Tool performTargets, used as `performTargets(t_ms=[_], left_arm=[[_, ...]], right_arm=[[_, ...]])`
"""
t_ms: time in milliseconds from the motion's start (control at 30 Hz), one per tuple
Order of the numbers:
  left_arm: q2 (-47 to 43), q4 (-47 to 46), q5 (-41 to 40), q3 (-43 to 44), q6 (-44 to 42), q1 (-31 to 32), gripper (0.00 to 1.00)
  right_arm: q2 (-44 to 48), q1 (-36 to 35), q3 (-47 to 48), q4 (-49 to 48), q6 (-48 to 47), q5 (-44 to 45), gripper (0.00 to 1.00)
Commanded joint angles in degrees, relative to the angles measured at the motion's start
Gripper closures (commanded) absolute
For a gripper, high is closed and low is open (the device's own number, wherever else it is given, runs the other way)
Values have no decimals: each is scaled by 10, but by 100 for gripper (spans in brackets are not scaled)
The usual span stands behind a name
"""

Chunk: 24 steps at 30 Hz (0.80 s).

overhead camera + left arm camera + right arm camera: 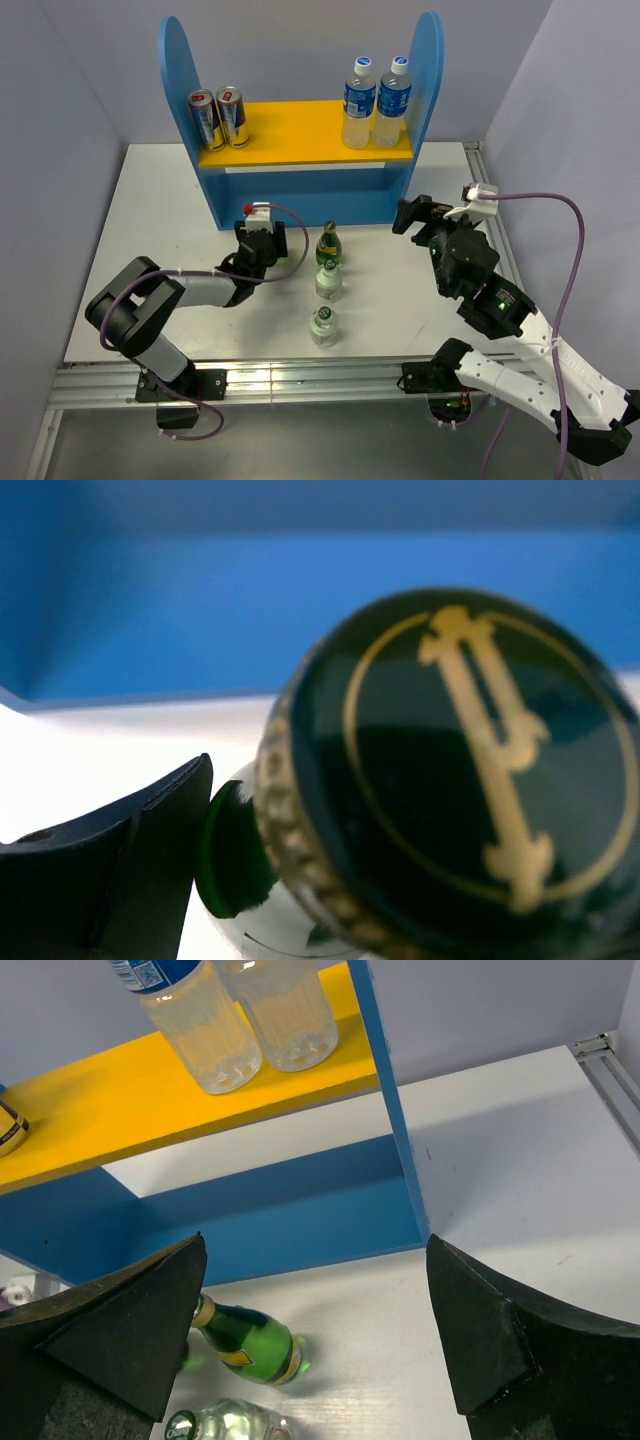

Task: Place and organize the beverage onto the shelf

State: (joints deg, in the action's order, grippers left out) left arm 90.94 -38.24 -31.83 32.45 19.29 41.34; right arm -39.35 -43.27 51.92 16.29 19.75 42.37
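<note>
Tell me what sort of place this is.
Probably a robotics lab test cell: plain walls box in a white table, two arms mount on aluminium rails, the shelf is a mock-up.

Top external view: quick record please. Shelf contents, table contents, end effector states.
upper board: two dark cans left, two blue-label bottles right
table: green bottle, then two clear bottles, lined toward the arms
left end effector: beside green bottle, grip unclear
right end effector: open, empty
</note>
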Motion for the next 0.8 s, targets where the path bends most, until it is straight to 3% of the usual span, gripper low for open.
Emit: performTargets(t_ms=[0, 400, 767], left_arm=[[-39, -50, 4, 57, -31, -42, 100], [43, -55, 80, 154, -16, -172, 100], [126, -46, 93, 231, -3, -222, 100]], right_arm=[[-1, -2, 3, -14, 4, -4, 3], [-4, -3, 0, -14, 5, -3, 3], [-13, -2, -4, -21, 6, 0, 3]])
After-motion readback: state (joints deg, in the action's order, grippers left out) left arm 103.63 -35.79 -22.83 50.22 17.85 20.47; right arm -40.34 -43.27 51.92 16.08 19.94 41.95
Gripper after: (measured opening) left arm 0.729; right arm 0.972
